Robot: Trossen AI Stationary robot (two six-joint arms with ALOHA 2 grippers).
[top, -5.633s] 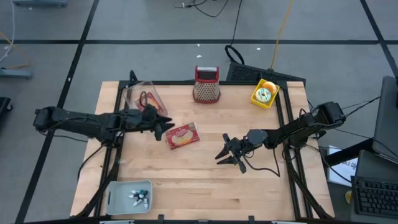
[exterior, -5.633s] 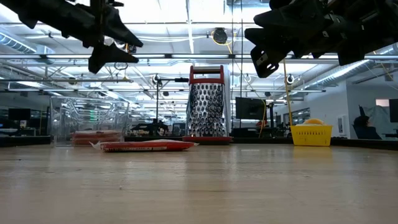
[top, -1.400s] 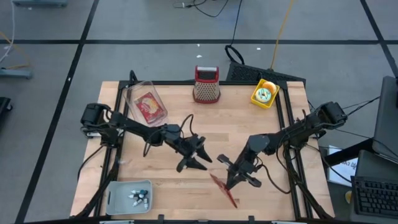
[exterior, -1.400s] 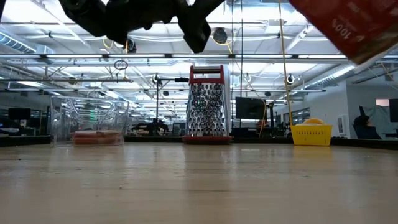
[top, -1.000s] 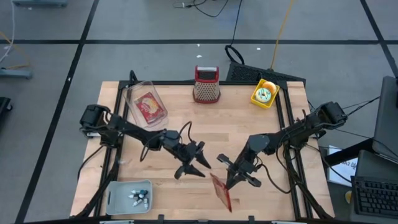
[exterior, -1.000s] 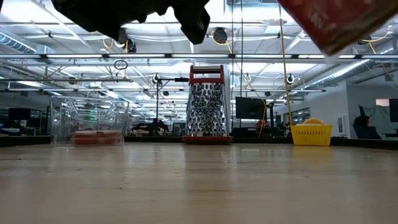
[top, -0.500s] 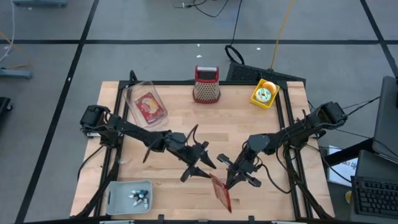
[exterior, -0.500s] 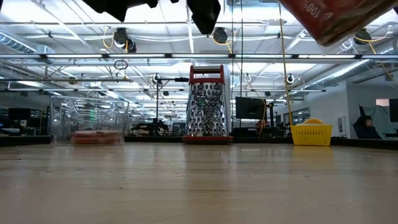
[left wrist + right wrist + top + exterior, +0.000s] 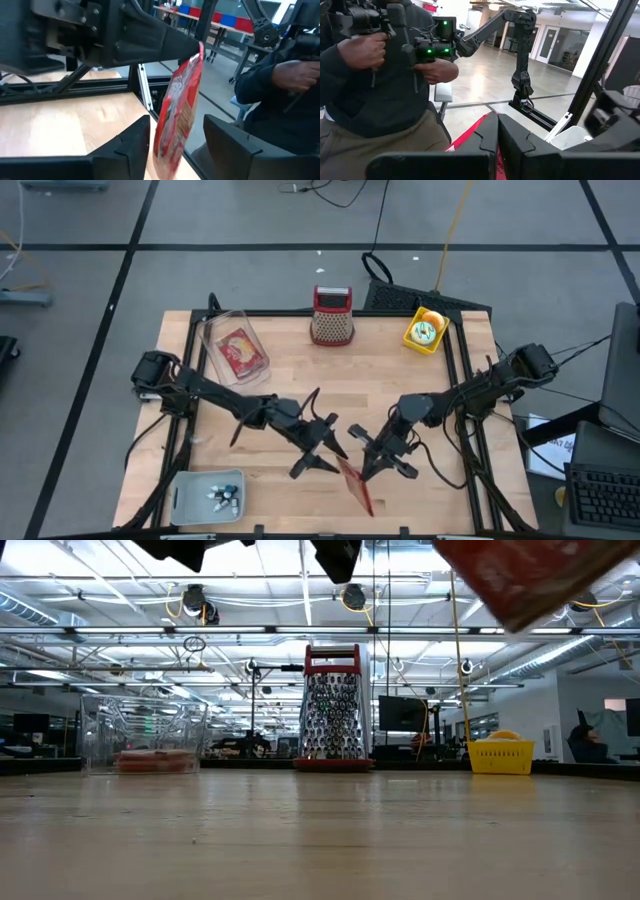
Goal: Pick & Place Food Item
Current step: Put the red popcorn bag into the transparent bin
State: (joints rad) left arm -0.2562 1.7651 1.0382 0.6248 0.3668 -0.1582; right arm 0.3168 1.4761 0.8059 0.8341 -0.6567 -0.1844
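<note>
Low view: wooden table [image 9: 320, 840] with grater, clear container and yellow bin, right tool [image 9: 372, 463] pinching the red packet [image 9: 520, 575] aloft, left tool [image 9: 322, 448] open

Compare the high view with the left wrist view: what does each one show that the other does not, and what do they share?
Only the high view shows the grater, the yellow bin, the clear container holding another red packet, and the grey tray.

Only the left wrist view shows a person's hand and dark sleeve beyond the table edge.

Both show the red food packet hanging from the shut right gripper, with the left gripper open beside it, above the wooden table.
</note>
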